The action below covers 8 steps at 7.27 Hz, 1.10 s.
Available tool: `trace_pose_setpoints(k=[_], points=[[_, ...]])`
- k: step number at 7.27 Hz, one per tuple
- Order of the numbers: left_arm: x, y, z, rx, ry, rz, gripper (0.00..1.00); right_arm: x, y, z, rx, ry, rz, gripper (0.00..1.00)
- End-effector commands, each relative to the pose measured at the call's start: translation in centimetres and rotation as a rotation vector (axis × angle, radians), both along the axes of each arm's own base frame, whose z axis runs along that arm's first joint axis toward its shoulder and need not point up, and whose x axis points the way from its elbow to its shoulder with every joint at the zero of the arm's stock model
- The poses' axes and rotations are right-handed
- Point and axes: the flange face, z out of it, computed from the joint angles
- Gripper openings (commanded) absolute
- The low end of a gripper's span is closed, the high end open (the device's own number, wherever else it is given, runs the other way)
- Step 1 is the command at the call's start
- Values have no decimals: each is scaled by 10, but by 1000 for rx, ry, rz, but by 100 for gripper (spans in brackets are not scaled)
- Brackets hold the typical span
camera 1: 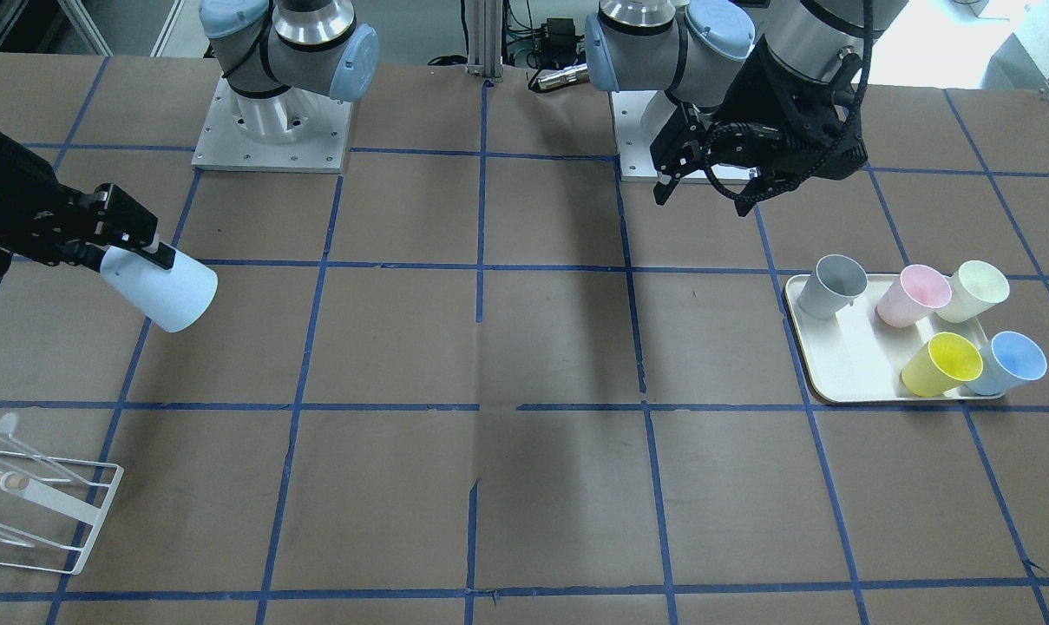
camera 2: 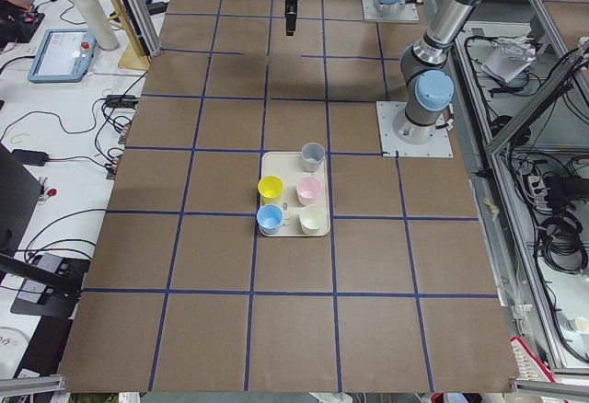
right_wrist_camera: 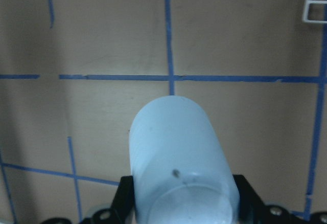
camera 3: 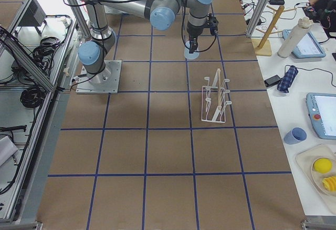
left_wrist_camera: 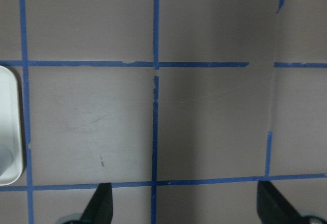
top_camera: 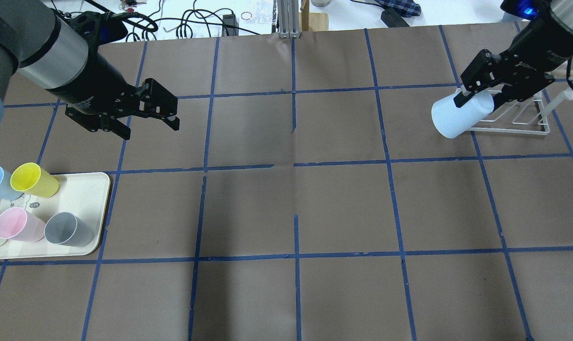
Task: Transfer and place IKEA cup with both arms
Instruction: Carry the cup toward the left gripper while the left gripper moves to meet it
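The pale-blue IKEA cup (camera 1: 167,293) is tilted in the air, its narrow base end between the fingers of my right gripper (camera 1: 135,259) and its mouth pointing away. It also shows in the overhead view (top_camera: 457,117) and fills the right wrist view (right_wrist_camera: 179,152). The right gripper (top_camera: 477,98) is shut on it, beside the white wire rack (top_camera: 518,121). My left gripper (top_camera: 150,129) is open and empty above the table, apart from the tray; it also shows in the front view (camera 1: 703,201). In the left wrist view nothing lies between its fingertips (left_wrist_camera: 102,206).
A cream tray (camera 1: 836,369) holds a second blue cup (camera 1: 1010,363), a yellow cup (camera 1: 942,365), a pink cup (camera 1: 913,295), a pale cream cup (camera 1: 975,291) and a grey cup (camera 1: 829,286). The wire rack (camera 1: 38,503) stands near the table edge. Blue tape lines grid the brown table.
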Motion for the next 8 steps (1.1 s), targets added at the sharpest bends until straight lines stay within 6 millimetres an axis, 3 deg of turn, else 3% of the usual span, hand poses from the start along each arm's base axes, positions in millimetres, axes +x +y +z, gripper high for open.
trace_pose_setpoints(k=[1,3,4,5,8], points=[[2,-1,7,-17,54,4,100,29,14,-2,95,-194,-32,29],[-8,-5,21,-29,225,21,100,58,20,-2,190,-423,-115,28],[-1,-8,21,-12,345,58,100,68,21,2,226,-551,-185,28],[13,-12,19,16,468,116,100,73,28,6,279,-599,-224,28],[6,-12,27,81,787,199,100,91,45,28,376,-792,-382,28]])
